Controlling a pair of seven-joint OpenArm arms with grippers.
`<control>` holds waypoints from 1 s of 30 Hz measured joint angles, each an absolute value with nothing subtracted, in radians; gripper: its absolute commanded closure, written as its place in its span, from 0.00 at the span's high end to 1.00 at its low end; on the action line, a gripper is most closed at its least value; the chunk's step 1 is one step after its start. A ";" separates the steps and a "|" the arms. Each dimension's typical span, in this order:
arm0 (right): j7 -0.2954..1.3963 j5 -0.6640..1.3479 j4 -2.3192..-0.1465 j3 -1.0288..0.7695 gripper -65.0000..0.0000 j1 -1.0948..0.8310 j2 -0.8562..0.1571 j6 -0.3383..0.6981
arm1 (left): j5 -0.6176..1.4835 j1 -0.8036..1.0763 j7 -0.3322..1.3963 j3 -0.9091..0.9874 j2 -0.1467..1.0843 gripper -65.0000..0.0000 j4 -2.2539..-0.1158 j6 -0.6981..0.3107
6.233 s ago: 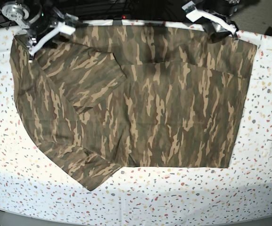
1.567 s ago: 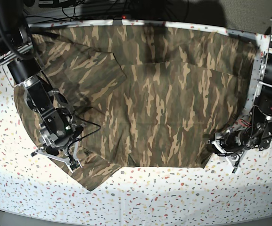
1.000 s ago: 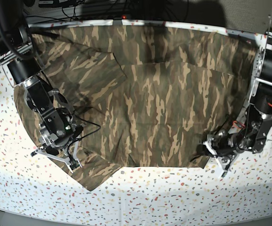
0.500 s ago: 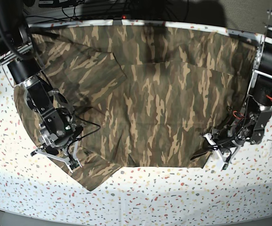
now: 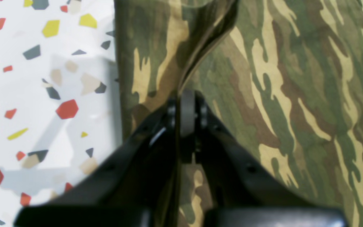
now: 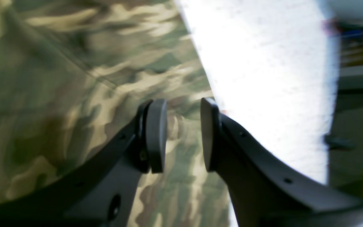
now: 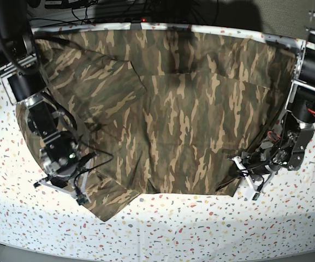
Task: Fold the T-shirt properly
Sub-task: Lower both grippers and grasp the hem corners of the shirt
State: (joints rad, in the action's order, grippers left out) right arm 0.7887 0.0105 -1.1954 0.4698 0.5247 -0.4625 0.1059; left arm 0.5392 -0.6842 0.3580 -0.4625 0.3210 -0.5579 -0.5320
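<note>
I'm looking at a white table (image 7: 212, 224) speckled with red, yellow and grey flecks, filling the base view edge to edge. Directly on it lies the camouflage T-shirt (image 7: 184, 114), spread from the upper left across to the right, one sleeve reaching toward the lower left.

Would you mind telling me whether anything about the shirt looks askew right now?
Yes: the T-shirt lies crooked, one sleeve sticking out past the near hem, and the near corner is bunched where the left gripper pinches it.
</note>
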 measured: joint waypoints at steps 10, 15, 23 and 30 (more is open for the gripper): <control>0.761 0.135 -0.884 0.035 0.71 0.695 -0.463 0.204 | 0.539 -0.684 0.359 -0.463 0.321 0.13 -0.559 -0.532; 0.754 0.143 -0.774 -0.080 0.71 0.695 -0.463 0.297 | 0.540 -0.685 0.358 -0.463 0.321 0.13 -0.559 -0.533; 0.645 0.164 -0.564 -0.093 0.71 0.692 -0.475 0.425 | 0.540 -0.684 0.358 -0.463 0.321 0.13 -0.559 -0.533; 0.643 0.187 -0.551 -0.093 0.71 0.693 -0.474 0.451 | 0.539 -0.684 0.345 -0.463 0.321 0.00 -0.559 -0.532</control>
State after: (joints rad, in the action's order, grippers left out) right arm 0.6430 0.1871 -0.5510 -0.0929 0.6926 -0.4744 0.4511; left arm 0.5388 -0.6842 0.3447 -0.4625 0.3214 -0.5594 -0.5323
